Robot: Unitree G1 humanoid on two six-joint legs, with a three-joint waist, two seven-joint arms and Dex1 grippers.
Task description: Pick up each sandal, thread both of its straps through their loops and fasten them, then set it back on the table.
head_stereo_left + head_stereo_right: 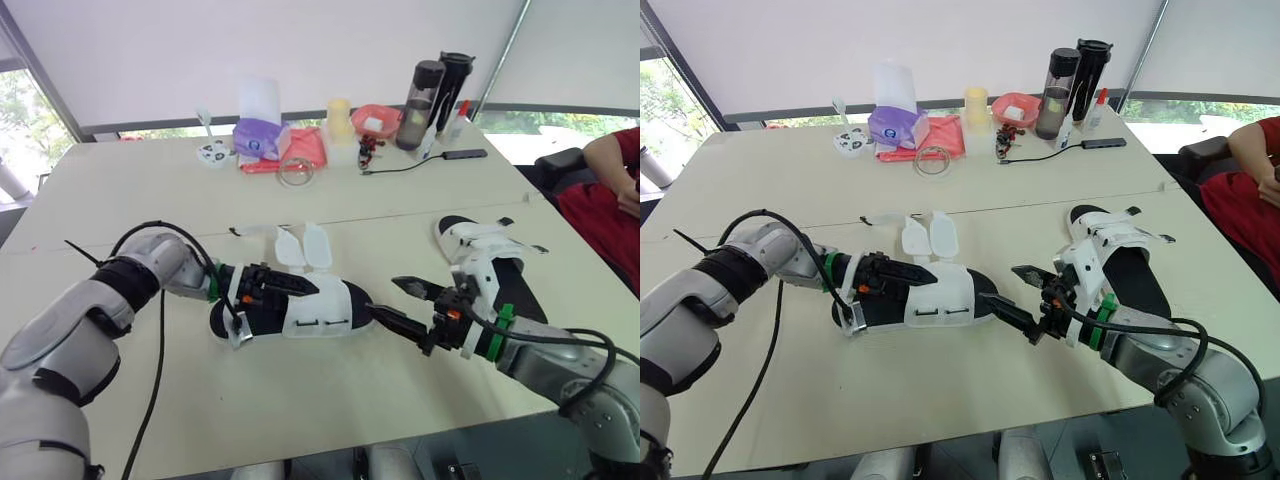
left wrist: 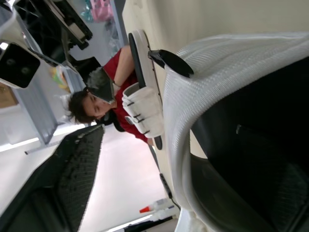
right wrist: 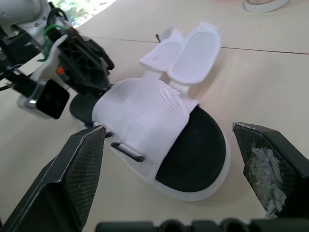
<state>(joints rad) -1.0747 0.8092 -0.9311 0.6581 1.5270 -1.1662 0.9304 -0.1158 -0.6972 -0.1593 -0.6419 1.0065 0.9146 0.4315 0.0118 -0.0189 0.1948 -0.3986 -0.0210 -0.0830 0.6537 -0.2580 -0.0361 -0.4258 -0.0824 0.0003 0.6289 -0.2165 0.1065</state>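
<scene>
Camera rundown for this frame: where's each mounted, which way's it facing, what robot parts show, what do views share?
Left and right eye: on the head, facing forward and down over the table; both arms, left gripper and right gripper show.
Left wrist: on the left arm, looking across the near sandal toward the far sandal and a person.
Right wrist: on the right arm, facing the near sandal between its own open fingers.
Shared: all views show the near sandal.

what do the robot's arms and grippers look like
The left arm and right arm have rounded silver-grey shells with black joints. A loose black cable runs along each, and a green band rings each wrist. The right gripper has two black tapered fingers, knurled on their inner faces; one carries a worn whitish patch.
</scene>
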